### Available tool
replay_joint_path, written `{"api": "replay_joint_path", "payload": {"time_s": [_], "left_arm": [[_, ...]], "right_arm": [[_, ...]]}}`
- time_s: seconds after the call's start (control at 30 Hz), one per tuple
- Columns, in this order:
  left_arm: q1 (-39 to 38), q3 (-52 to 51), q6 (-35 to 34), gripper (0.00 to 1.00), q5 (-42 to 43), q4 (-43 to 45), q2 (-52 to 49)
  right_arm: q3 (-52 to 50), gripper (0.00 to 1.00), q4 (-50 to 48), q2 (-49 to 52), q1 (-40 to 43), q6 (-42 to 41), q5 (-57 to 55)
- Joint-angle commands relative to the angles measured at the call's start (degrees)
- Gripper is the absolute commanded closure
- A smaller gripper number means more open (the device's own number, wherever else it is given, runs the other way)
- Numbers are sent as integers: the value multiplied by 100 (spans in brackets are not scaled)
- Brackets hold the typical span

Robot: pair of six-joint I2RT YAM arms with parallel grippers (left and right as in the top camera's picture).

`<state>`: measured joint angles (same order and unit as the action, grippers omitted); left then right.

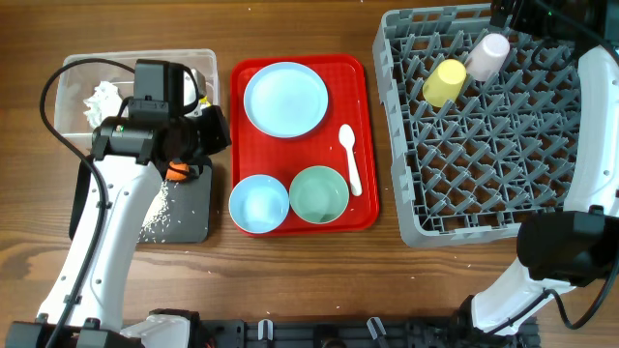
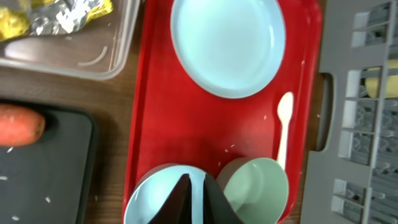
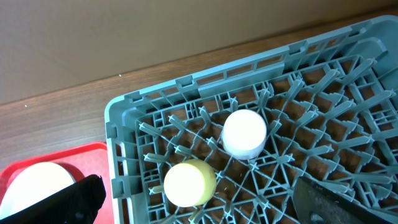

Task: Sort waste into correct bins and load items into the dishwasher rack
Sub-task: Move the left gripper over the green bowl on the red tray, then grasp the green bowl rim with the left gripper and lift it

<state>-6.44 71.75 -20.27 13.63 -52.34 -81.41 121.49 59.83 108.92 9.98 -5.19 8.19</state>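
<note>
The left gripper [image 2: 198, 198] has its dark fingers pressed together on nothing, near the flat red serving tray [image 2: 161, 124]. The orange carrot [image 2: 18, 123] lies on the shallow black rectangular tray [image 2: 62, 180]. The right gripper [image 3: 196, 186] is spread wide and empty above the large grey plastic dishwasher rack [image 3: 111, 143], where the yellow cup [image 1: 445, 82] and pink cup [image 1: 488, 55] rest among the pegs.

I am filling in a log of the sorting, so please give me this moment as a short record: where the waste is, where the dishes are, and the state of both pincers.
clear tub: crumpled tissue, yellow and silver wrappers
black tray: carrot, white grains
red tray: plate, blue bowl, greenish bowl, spoon
rack: yellow cup, pink cup
left pincer: shut, nothing seen in it
right pincer: open, above the cups
</note>
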Motion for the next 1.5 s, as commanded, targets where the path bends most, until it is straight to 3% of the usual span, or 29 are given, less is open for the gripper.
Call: {"api": "replay_joint_path", "payload": {"time_s": [0.0,0.6,0.67,1.13,1.47], "left_arm": [[-74,37,9,96,-153,-219,-240],[-944,37,7,89,-326,-262,-935],[-1054,37,9,84,-328,-264,-1008],[-1635,37,7,69,-540,-214,-1340],[-2140,37,7,65,-540,72,-1515]], "right_arm": [[-2,0,2,81,7,-92,109],[-2,0,2,79,7,-94,109],[-2,0,2,79,7,-94,109],[-2,0,2,79,7,-92,109],[-2,0,2,81,7,-92,109]]}}
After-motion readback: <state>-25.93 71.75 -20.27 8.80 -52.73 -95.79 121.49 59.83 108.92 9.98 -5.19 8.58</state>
